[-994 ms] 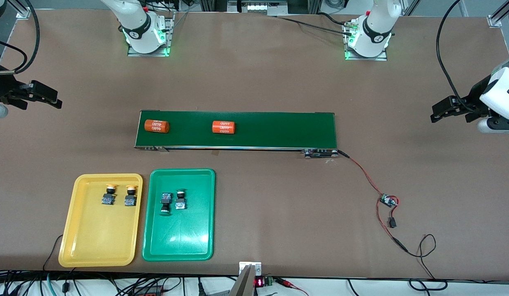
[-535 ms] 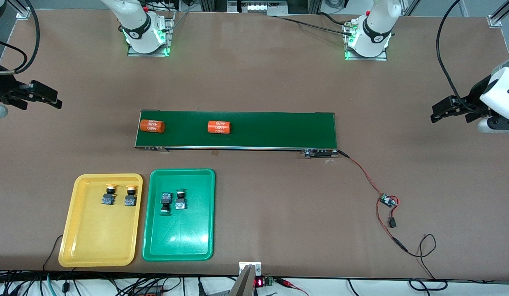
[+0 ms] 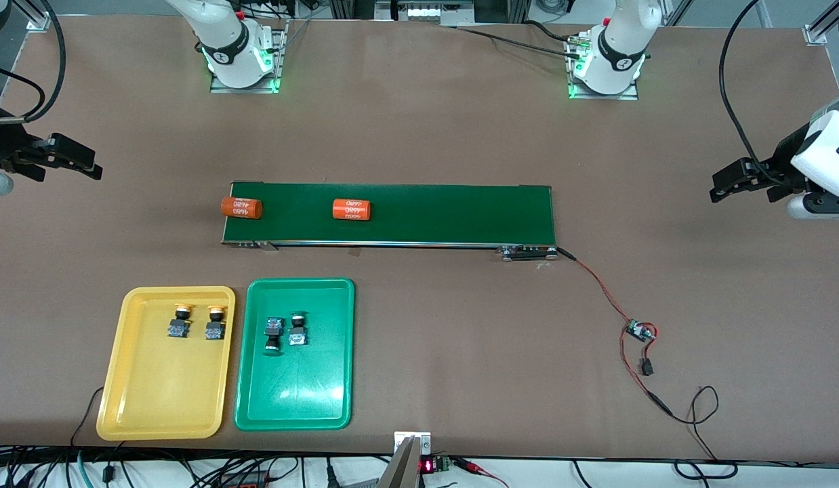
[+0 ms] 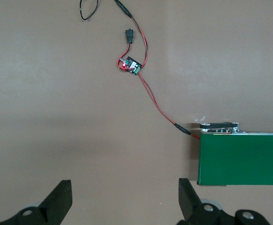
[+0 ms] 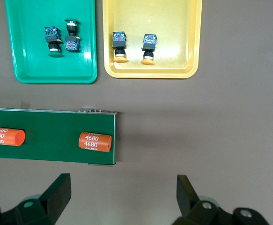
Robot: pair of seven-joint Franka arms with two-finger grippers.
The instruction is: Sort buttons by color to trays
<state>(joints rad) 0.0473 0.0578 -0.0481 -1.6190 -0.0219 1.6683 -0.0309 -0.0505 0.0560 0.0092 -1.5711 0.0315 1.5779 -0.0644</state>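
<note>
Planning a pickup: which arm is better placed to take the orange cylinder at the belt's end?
Right. The right gripper, open, hangs off that end of the conveyor belt, near the orange cylinder. The left gripper, open, waits toward the left arm's end of the table.

White, rounded arm links on two bases, each ringed by a black band with a small round mark and lit green at the foot. Black, blocky end effectors: left end effector, right end effector, with flat dark fingers and round screw holes. Black cables looping alongside.
</note>
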